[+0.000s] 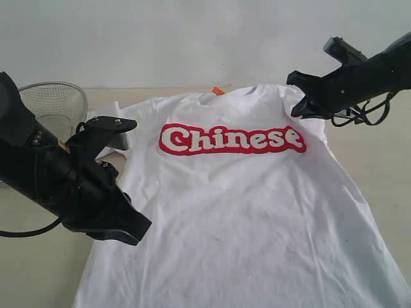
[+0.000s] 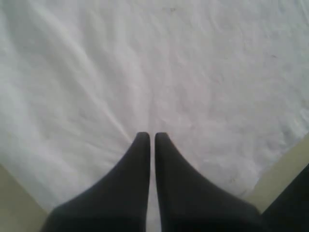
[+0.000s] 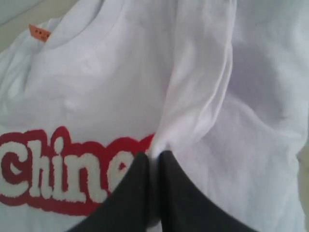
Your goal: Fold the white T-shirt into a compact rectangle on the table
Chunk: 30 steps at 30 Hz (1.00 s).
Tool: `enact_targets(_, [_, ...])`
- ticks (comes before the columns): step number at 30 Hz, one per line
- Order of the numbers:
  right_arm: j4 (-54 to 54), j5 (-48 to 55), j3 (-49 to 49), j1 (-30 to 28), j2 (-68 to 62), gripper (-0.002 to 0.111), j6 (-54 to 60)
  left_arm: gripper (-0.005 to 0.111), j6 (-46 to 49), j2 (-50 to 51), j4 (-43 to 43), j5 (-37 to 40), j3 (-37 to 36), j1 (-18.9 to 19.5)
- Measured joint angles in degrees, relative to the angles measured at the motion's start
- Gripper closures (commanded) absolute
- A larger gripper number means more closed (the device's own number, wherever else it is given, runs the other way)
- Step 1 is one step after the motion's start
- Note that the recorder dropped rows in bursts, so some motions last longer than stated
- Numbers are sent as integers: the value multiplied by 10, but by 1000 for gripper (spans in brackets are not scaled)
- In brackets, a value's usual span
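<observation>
The white T-shirt [image 1: 244, 205] lies front up on the table [image 1: 379, 160], its red "Chinese" band [image 1: 231, 139] across the chest and an orange neck tag [image 1: 219, 90] at the collar. My left gripper [image 1: 142, 226] is at the shirt's left side edge. In the left wrist view it [image 2: 152, 135] is shut, with creases in the white cloth [image 2: 193, 72] running to its tips. My right gripper [image 1: 297, 110] is at the right shoulder. In the right wrist view it [image 3: 153, 154] is shut on a raised fold of the shirt [image 3: 198, 101] beside the red band [image 3: 58, 179].
A wire mesh bowl [image 1: 54, 106] stands at the back left, behind the left arm. Black cables [image 1: 366, 115] hang under the right arm. Bare tabletop shows on both sides of the shirt, and a pale wall rises behind the table.
</observation>
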<state>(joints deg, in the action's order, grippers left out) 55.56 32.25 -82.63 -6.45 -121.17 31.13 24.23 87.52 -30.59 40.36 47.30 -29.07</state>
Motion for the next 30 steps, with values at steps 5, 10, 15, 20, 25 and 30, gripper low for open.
enact_targets(5, [-32, -7, 0, 23, 0, 107, 3, 102, 0, 0, 0, 0, 0, 0])
enact_targets(10, [-72, -12, 0, 24, 0, 70, -3, 102, 0, 0, 0, 0, 0, 0])
enact_targets(15, [-106, -13, 0, 24, 0, 23, -25, 102, 0, 0, 0, 1, 0, 0])
enact_targets(20, [-123, -25, 0, 24, 0, 38, -38, 102, 0, 0, 0, 1, 0, 0])
enact_targets(25, [-123, -35, -16, -5, 0, 44, -60, 102, 0, 0, 0, 2, 0, 0])
enact_targets(30, [-125, -39, -59, -45, 0, 53, -69, 102, 0, 0, 0, 5, 0, 0])
